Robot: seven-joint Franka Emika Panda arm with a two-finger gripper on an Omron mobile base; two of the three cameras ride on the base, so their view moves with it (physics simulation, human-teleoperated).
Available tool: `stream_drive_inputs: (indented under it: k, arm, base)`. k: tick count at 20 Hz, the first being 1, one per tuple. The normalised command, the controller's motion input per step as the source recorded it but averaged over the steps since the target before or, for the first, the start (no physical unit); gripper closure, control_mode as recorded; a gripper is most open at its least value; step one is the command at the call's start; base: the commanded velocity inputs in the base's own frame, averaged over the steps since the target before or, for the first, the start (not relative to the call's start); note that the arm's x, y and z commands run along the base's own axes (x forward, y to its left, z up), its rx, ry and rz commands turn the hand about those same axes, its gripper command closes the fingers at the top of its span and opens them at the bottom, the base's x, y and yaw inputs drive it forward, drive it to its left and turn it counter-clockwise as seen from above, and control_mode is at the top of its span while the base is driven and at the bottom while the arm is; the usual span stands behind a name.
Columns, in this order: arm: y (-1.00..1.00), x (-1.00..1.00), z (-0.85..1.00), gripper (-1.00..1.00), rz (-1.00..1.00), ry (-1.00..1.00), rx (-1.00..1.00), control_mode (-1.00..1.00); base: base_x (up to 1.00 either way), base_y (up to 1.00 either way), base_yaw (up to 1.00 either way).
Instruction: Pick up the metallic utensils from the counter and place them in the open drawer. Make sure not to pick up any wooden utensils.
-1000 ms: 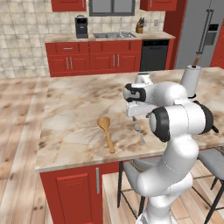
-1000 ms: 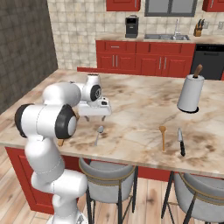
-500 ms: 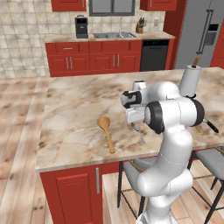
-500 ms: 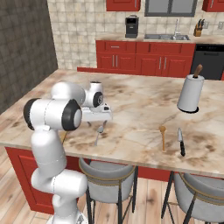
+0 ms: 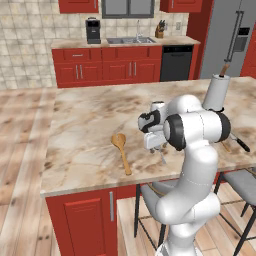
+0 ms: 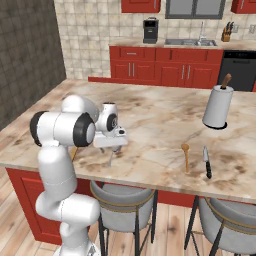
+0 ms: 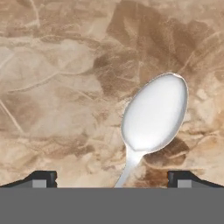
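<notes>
Metal spoon (image 7: 154,114): flat on worktop (image 5: 90,135), directly beneath hand, handle between the finger tips.
Arm: folded forward, wrist pointing down near front edge.
Gripper (image 6: 111,159): jaws spread wide, grasping nothing.

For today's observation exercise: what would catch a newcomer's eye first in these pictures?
The big white arm bent over the marbled counter, its open tool poised just above a silver metal spoon. To one side lies a wooden spoon; a black-handled knife lies near the paper towel roll.
</notes>
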Motion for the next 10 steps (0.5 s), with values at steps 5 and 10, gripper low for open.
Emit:
stream_drive_inputs:
  k: [5, 10]
  arm:
    - [0.00, -0.25, -0.04, -1.00, 0.03, 0.00, 0.03, -1.00]
    - [0.00, -0.20, 0.00, -1.00, 0.00, 0.00, 0.06, -1.00]
  base:
    - [0.00, 0.00, 0.00]
    - [0.00, 0.00, 0.00]
